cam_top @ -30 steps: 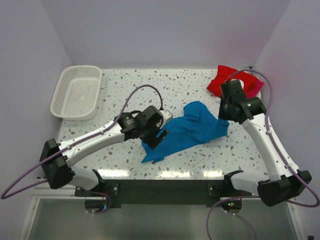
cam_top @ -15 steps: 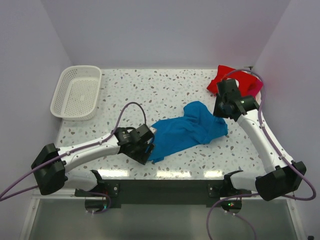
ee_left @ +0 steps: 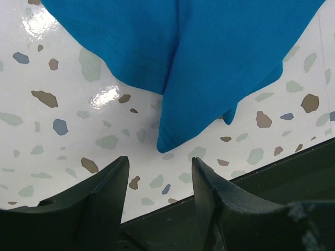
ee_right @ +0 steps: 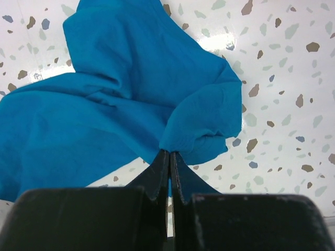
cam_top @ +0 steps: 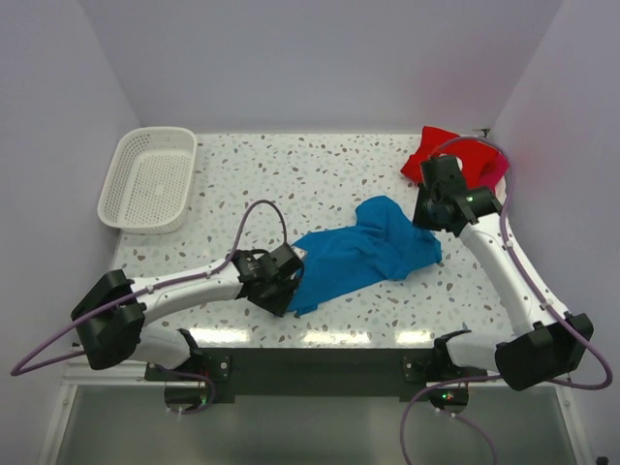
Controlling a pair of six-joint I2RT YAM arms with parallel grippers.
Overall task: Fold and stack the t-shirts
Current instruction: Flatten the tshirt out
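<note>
A bright blue t-shirt (cam_top: 363, 252) lies rumpled in the middle of the speckled table (cam_top: 291, 174). My right gripper (ee_right: 169, 154) is shut on a pinched fold of the blue t-shirt (ee_right: 131, 99) at its right edge; in the top view the right gripper (cam_top: 429, 218) sits there. My left gripper (ee_left: 159, 167) is open and empty, low over the table just short of the shirt's near left corner (ee_left: 172, 141); in the top view the left gripper (cam_top: 288, 281) is beside that corner. A red t-shirt (cam_top: 431, 155) and a magenta-pink one (cam_top: 492, 165) lie bunched at the back right.
A white mesh basket (cam_top: 147, 179) stands at the back left corner. The table's dark front edge (ee_left: 272, 162) runs just under the left fingers. Purple walls close in the left, back and right sides.
My left arm pulled back toward the near edge, lowered toward the blue shirt and now sits open by its near left corner. My right gripper moved slightly left and down, still pinching the shirt.
</note>
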